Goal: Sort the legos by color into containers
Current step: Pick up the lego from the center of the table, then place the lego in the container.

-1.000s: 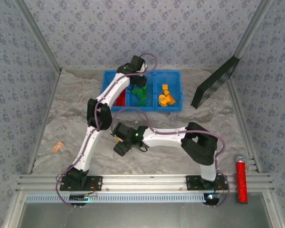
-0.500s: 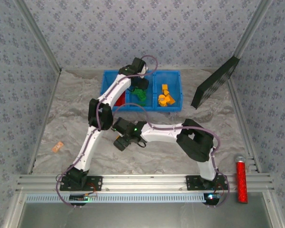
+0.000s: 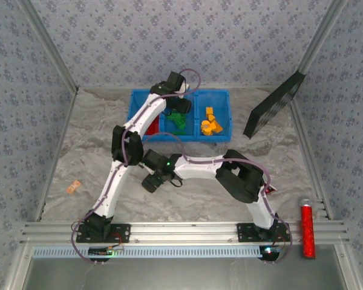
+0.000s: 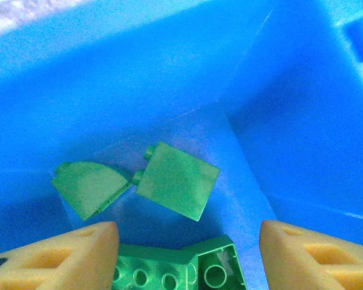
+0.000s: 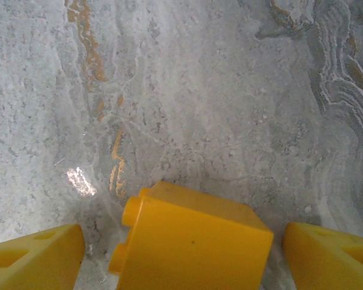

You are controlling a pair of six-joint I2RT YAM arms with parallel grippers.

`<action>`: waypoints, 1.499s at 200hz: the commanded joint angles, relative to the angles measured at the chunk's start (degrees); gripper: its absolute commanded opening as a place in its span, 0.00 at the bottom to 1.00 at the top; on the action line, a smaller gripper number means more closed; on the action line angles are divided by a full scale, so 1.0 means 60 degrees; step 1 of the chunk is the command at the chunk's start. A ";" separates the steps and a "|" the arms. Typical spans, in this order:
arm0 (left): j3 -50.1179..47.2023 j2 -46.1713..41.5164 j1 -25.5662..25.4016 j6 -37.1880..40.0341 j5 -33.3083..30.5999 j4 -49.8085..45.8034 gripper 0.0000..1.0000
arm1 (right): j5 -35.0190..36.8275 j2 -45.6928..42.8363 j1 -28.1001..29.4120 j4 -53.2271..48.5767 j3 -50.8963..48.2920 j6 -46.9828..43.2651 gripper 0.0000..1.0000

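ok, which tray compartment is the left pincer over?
The middle compartment, the one holding green bricks: the left pincer hangs open over it. Red bricks lie in the one to its left, yellow-orange bricks to its right.

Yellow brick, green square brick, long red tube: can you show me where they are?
yellow brick point(image 5: 193, 241), right wrist view, its smooth side.
green square brick point(image 4: 176, 179), left wrist view, its flat face.
long red tube point(image 3: 306, 231), top view, its middle.

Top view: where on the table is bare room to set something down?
Bare table lies left of the blue tray, toward the tan block, and between tray and black panel. Crowded: the centre, around the right end effector and left arm.
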 commanded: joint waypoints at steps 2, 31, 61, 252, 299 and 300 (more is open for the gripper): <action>0.0291 -0.1041 -0.0002 0.0191 0.0063 -0.0274 0.64 | -0.0238 0.0372 -0.0181 0.0019 0.0395 -0.0067 0.85; 0.0293 -0.1597 -0.0032 0.0330 0.0108 -0.0479 0.64 | -0.0247 0.0542 -0.0249 0.0048 0.0457 -0.0045 0.76; 0.0263 -0.2179 -0.0061 0.0406 0.0118 -0.0571 0.65 | -0.0286 0.0762 -0.0327 0.0013 0.0621 -0.0024 0.65; -1.2172 -1.2213 0.0888 0.0449 -0.2548 0.3056 0.76 | -0.1167 -0.3978 -0.5311 -0.0758 -0.1130 -0.0444 0.31; -1.4710 -1.4884 0.1384 0.0108 -0.2482 0.2833 0.86 | -0.0135 -0.2907 -0.6668 -0.0010 -0.0089 -0.0537 0.31; -1.4732 -1.4914 0.1394 0.0100 -0.2483 0.2798 0.86 | -0.0097 -0.2869 -0.6668 -0.0010 -0.0052 -0.0537 0.31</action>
